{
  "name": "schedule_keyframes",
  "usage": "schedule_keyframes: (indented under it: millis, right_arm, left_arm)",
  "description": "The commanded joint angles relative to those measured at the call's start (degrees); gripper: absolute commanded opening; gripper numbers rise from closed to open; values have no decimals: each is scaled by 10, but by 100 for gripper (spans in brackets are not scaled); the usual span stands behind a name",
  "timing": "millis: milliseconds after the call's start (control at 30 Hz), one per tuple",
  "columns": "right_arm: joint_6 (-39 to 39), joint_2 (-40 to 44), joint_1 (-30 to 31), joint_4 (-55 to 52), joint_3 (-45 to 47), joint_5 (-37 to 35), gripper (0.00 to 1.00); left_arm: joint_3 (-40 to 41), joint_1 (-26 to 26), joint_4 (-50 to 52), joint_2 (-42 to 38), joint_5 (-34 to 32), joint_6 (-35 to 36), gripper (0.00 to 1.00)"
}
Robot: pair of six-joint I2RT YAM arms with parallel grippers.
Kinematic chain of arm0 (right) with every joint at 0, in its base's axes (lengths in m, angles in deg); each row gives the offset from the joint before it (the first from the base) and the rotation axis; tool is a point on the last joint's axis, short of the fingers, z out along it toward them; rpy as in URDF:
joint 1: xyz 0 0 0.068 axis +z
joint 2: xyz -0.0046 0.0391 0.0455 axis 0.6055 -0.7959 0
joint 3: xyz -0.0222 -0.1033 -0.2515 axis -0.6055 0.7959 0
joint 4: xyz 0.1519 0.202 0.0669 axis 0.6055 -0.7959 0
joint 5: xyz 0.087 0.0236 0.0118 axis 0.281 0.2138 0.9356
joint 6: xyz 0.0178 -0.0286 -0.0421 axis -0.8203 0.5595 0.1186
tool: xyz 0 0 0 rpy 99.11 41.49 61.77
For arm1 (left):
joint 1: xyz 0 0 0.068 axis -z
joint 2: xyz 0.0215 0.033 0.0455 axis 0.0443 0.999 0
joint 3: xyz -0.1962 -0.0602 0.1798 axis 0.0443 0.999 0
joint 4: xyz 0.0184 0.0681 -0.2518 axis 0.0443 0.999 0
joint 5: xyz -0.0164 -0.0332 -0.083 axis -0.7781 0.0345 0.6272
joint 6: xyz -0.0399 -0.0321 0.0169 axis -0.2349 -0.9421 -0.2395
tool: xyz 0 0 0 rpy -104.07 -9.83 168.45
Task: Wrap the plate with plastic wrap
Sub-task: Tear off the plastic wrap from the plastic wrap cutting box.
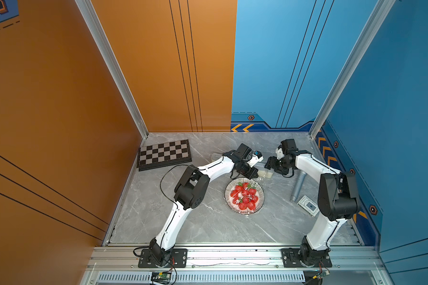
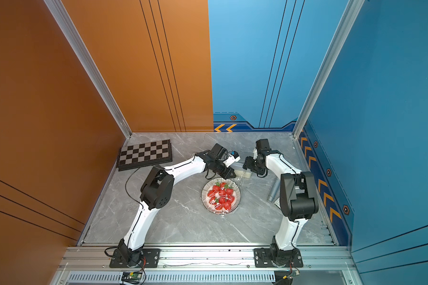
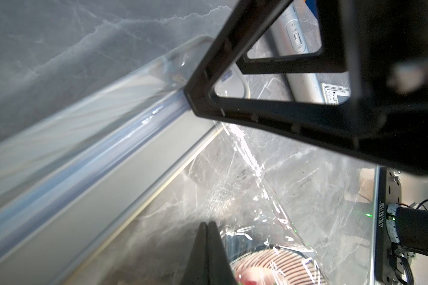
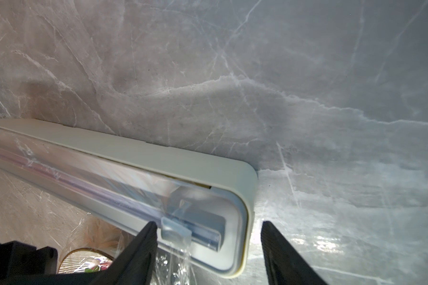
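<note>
The plate (image 1: 228,197) (image 2: 204,195), striped at the rim and heaped with strawberries, sits mid-table under glossy plastic wrap (image 1: 245,197). The film (image 3: 245,172) runs on from the plate to the long cream dispenser box (image 1: 267,173) (image 3: 124,158) just behind it. My left gripper (image 1: 253,174) (image 3: 208,224) is shut at the plate's far edge, its tips pinched together in the crinkled film. My right gripper (image 1: 269,164) (image 4: 208,223) is open and straddles the right end of the box (image 4: 208,160). The box's clear slider tab (image 4: 174,230) sits beside one of its fingers.
A chequered board (image 1: 164,154) lies at the back left. A grey cylinder (image 1: 298,186) and a small white card box (image 1: 308,206) lie right of the plate, close to the right arm. A black cable (image 1: 163,182) loops on the table beside the left arm.
</note>
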Motion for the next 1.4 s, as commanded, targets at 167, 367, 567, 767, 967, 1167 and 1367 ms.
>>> schedule_keyframes:
  millis: [167, 367, 567, 767, 967, 1167, 1367]
  right_arm:
    - [-1, -21, -5, -7, -28, 2, 67]
    - [-1, -22, -5, -7, -19, 0, 62]
    - [1, -14, -9, -7, -3, 2, 55]
    - [12, -2, -19, -3, 9, 11, 48]
    - [24, 6, -33, 3, 22, 26, 43]
    - [33, 14, -44, 6, 33, 33, 42]
    - [41, 17, -50, 7, 35, 38, 42]
  left_arm:
    - [12, -8, 11, 2, -14, 1, 0]
    - [22, -12, 11, -1, -26, 0, 0]
    - [37, -18, 11, -4, -54, -3, 0]
    - [55, -26, 11, -7, -66, -7, 0]
    - [68, -26, 11, -13, -74, -4, 0]
    - [91, -27, 11, -24, -82, 1, 0]
    - [121, -28, 11, -44, -91, 6, 0]
